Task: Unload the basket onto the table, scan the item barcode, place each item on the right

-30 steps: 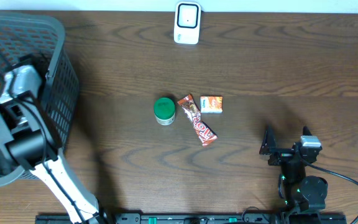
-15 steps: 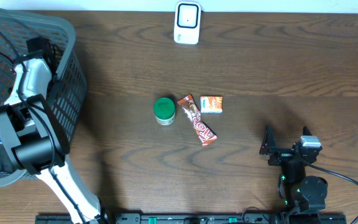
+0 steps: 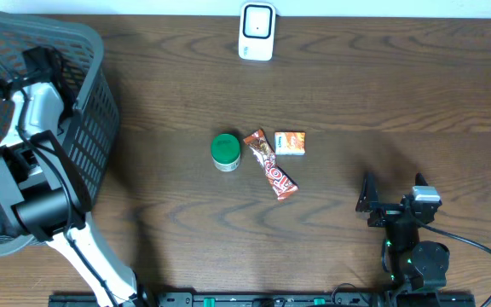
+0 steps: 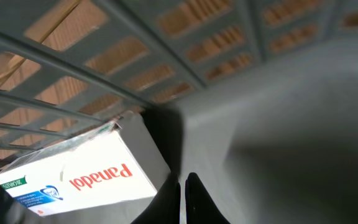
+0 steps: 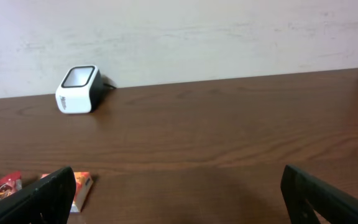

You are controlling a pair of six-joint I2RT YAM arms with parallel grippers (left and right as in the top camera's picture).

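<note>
Overhead: a dark, wood-grained worktop (image 3: 399, 94). At the middle of its far edge stands the white scanner (image 3: 257, 31). In the centre lie three things that probably await scanning: a round green-lidded tub (image 3: 225, 151), a candy bar (image 3: 271, 164) in a glossy wrapper, and a small orange box (image 3: 290, 142), all close together. A grey lattice basket (image 3: 88, 136) sits at the left edge, and the left arm (image 3: 37, 115) reaches into it.

Left wrist: the left pincer (image 4: 187, 190) is clenched on nothing, just beside a white card medicine box (image 4: 73, 180) lying against the basket's ribbed plastic wall.

Right wrist: the right pincer (image 5: 179, 202) is released, with its fingers spread wide, held up over the right of the worktop and facing the scanner.

The candy bar looks light, soft and slippery, so it is best pinched across its middle. The tub is stiff and round and may roll. The card boxes are light and rigid and should be taken by their flat faces.
</note>
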